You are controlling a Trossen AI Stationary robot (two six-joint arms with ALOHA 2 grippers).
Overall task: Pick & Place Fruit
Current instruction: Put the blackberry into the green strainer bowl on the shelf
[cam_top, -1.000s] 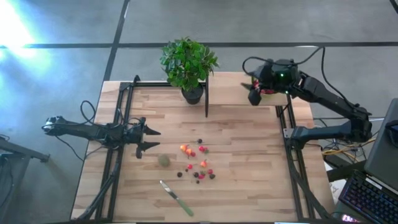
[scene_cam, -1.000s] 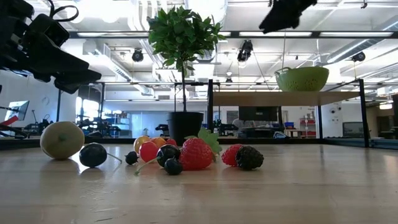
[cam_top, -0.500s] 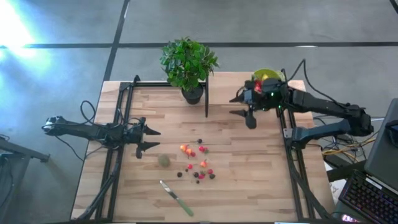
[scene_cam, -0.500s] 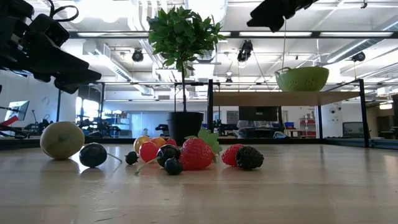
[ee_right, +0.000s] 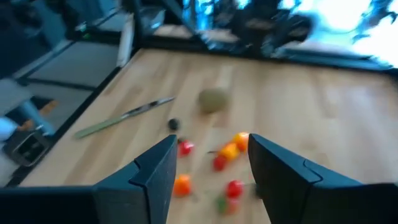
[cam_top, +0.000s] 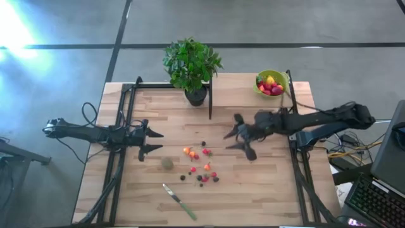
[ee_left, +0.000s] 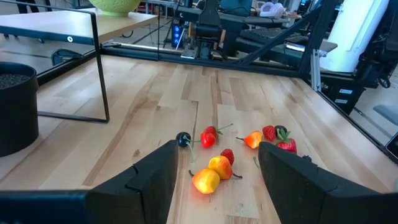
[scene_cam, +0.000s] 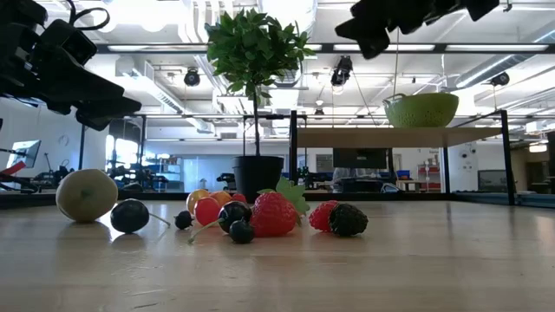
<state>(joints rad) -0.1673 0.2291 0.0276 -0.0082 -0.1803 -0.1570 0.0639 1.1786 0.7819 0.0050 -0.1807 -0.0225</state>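
Observation:
The loose fruit [cam_top: 200, 166] lies in a small cluster at the table's middle: red and orange berries, dark berries and a strawberry [scene_cam: 273, 214]. A dull-green ball [cam_top: 167, 163] rests to its left. My right gripper [cam_top: 239, 136] hovers open and empty just right of the cluster, well above the table. It points toward the fruit [ee_right: 227, 152]. My left gripper [cam_top: 152, 140] waits open at the table's left, above the wood. It faces the fruit [ee_left: 217, 165]. A lime-green bowl [cam_top: 271, 83] at the far right holds several fruits.
A potted plant [cam_top: 192, 66] stands at the far middle beside a thin black post [cam_top: 210, 98]. A green-handled knife [cam_top: 180, 201] lies near the front edge, left of centre. Black frame rails run along the table's left and right sides. The bowl sits on a raised shelf [scene_cam: 390, 137].
My right gripper has swung away from above the bowl at the far right. It has come down and toward the table's middle and near side, ending beside the fruit cluster. It has tipped from pointing steeply down to nearer level. The bowl shows uncovered now.

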